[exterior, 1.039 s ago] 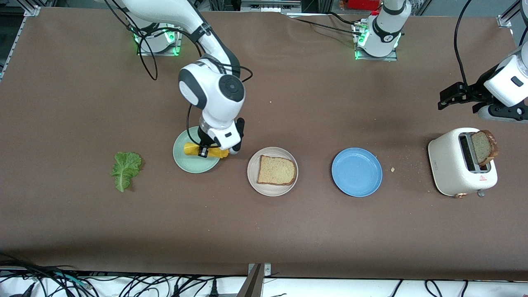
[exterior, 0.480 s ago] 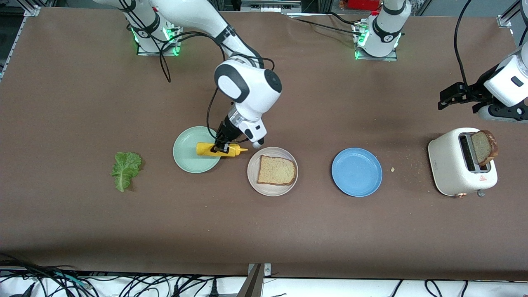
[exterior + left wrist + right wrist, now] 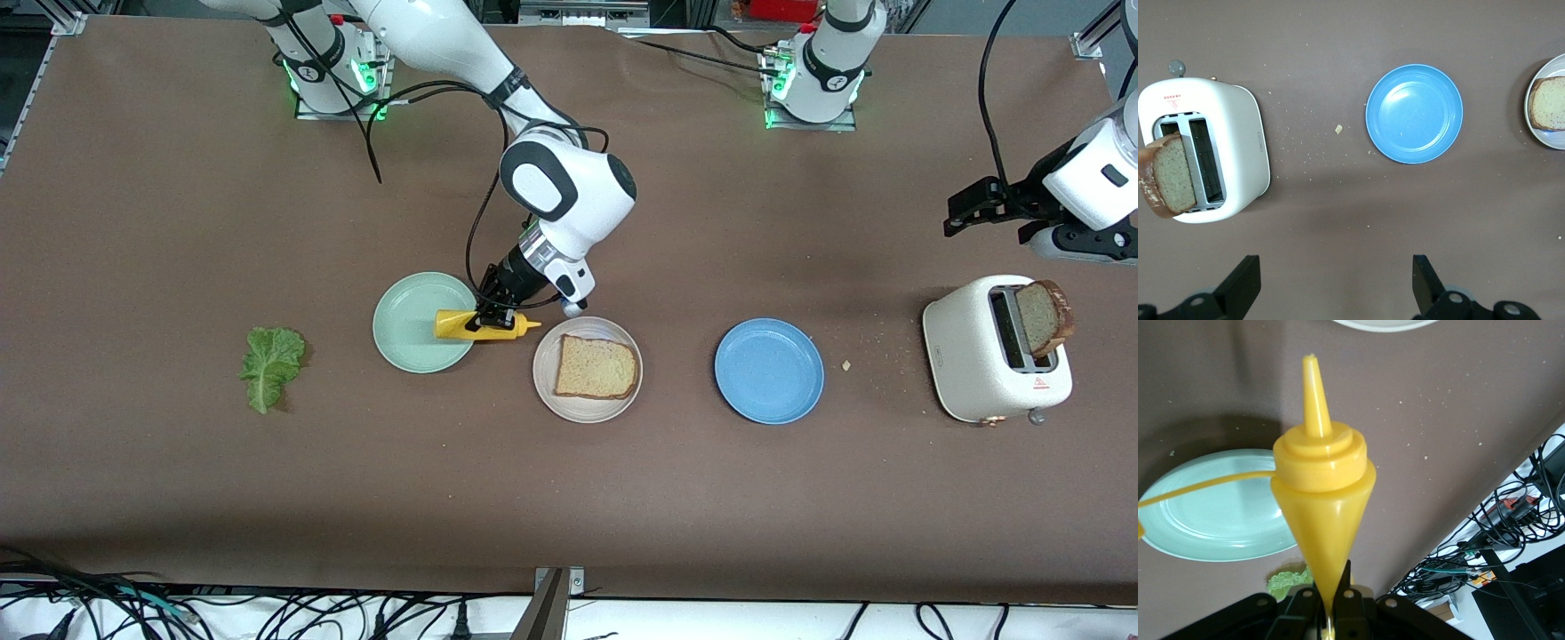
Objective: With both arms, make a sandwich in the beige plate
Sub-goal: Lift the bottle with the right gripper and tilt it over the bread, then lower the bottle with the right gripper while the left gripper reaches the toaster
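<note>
One bread slice [image 3: 597, 367] lies on the beige plate [image 3: 544, 373], mid-table. Right gripper [image 3: 492, 316] clamps a yellow squeeze bottle [image 3: 486, 324] sideways over the green plate's [image 3: 404, 333] edge, nozzle toward the beige plate. Left gripper [image 3: 989, 213], fingers spread and empty, waits above the toaster [image 3: 973, 360], whose label can't be read.

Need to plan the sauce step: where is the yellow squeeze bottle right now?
In the front view, the yellow plastic squeeze bottle is held sideways in the right pincer, over the edge of the round mint-green plate, its nozzle pointing toward the round beige plate.
</note>
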Controlling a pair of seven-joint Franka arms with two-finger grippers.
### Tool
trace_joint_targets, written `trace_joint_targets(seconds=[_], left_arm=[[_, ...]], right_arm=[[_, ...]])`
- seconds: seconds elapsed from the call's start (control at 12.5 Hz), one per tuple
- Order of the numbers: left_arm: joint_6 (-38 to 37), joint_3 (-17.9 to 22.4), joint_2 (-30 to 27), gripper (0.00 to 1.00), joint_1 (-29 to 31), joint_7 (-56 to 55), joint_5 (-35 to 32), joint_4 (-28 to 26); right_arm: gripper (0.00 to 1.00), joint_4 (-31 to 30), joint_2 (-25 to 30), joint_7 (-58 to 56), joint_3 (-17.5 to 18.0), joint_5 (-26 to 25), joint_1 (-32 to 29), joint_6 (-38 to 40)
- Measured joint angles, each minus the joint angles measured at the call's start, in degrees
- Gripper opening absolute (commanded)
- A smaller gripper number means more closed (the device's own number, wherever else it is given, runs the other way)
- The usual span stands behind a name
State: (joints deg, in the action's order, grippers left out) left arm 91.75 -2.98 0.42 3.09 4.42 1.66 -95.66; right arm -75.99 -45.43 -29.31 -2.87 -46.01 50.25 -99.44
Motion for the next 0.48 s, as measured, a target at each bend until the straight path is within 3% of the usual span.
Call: trace_joint_targets(seconds=[0.24,0.48], left_arm=[[-0.43,0.00,0.00,1.00,0.00,0.00,0.00,0.00],[-0.48,0.04,0.00,1.00,0.01,0.00,0.00,0.00]], right_arm=[[0.06,1.01,0.12,0.00,-0.27,0.26,-0.24,0.02],[0.06,1.99,1.92,0.00,-0.47,4.74,-2.19,-0.02]])
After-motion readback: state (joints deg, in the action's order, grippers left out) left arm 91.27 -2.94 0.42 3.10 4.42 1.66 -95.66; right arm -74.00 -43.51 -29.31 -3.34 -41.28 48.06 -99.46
